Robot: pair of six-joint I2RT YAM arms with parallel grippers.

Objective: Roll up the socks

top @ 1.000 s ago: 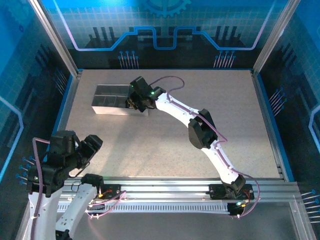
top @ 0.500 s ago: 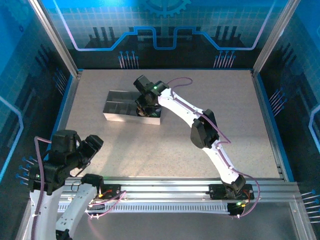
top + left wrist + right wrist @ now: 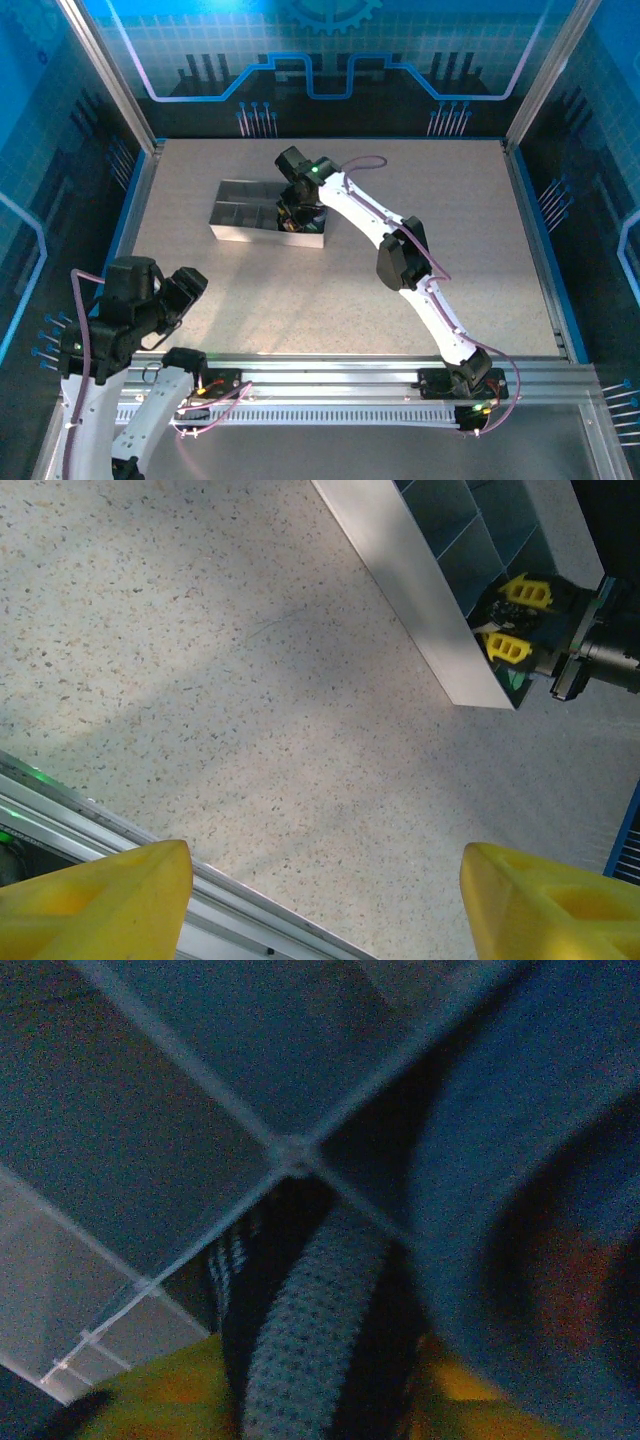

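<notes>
My right gripper (image 3: pixel 295 212) reaches down into the near right compartment of the grey tray (image 3: pixel 238 218). In the right wrist view it (image 3: pixel 310 1400) is opening around the socks: the black sock with thin white stripes (image 3: pixel 235 1265) and a grey knit band run up between the yellow fingers (image 3: pixel 160 1400). The grey-blue sock (image 3: pixel 490 1150) bulges at the right with an orange patch inside its fold. From the left wrist view the right gripper (image 3: pixel 508 620) shows at the tray's end (image 3: pixel 420 600), dark fabric between its fingers. My left gripper (image 3: pixel 325 900) hangs open over bare table, near left.
The tray's thin dividers (image 3: pixel 290 1150) cross just beyond the socks, close to my right fingers. The metal rail (image 3: pixel 120 820) of the table's near edge lies under my left gripper. Blue enclosure walls (image 3: pixel 100 120) stand on three sides.
The right gripper has shifted right and toward the near side, and the tray has slid and turned with it. The left arm has barely moved.
</notes>
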